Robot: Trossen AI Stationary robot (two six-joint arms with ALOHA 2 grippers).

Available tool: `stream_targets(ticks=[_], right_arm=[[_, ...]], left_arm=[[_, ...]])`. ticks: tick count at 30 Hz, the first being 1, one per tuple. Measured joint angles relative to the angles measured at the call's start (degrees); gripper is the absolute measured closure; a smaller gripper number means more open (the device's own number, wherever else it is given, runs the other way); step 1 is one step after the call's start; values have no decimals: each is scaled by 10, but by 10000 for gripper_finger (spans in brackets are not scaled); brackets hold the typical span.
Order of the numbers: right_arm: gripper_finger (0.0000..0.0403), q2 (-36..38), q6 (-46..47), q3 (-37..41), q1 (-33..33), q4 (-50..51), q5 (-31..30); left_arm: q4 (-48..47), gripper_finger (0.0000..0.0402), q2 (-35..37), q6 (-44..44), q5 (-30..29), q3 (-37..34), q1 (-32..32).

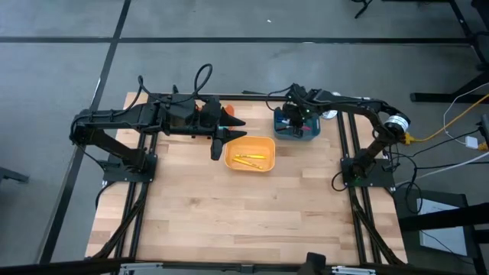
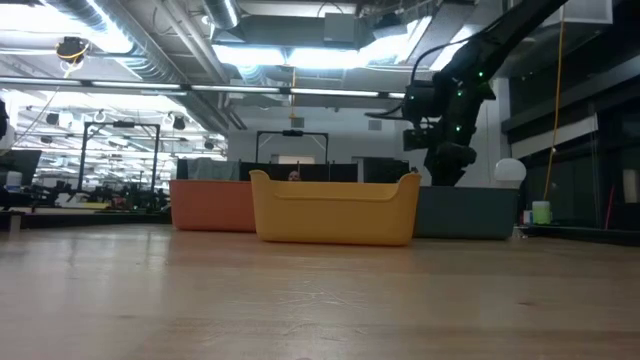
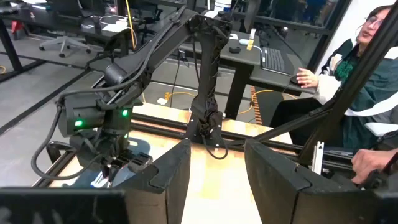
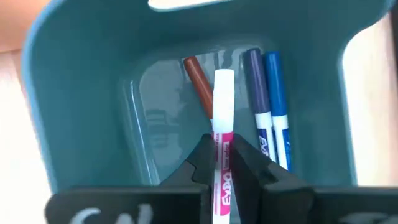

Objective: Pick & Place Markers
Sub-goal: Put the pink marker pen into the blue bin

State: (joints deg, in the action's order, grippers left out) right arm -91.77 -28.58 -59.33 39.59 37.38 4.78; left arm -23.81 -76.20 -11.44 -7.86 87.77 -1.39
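High view: the right gripper (image 1: 294,122) dips into the teal bin (image 1: 312,134); the left gripper (image 1: 219,145) waits, parted, beside the yellow bin (image 1: 269,145) holding yellow markers (image 1: 248,160).

Right wrist view alone shows the grasp: fingers clamp a pink marker (image 4: 222,143) mid-barrel. It looks light, stiff and slippery.

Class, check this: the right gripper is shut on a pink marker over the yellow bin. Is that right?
Not quite. The right gripper is shut on the pink marker over the teal bin, not the yellow one, as the right wrist view shows.
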Motion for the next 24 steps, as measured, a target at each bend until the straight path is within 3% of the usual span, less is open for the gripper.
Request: stream_targets(ticks=[13,24], right_arm=[[370,-24,-1,0,0,-4,4],[332,-24,-2,0,0,-5,4]], left_arm=[[0,254,0,0,0,0,0],[0,255,0,0,0,0,0]])
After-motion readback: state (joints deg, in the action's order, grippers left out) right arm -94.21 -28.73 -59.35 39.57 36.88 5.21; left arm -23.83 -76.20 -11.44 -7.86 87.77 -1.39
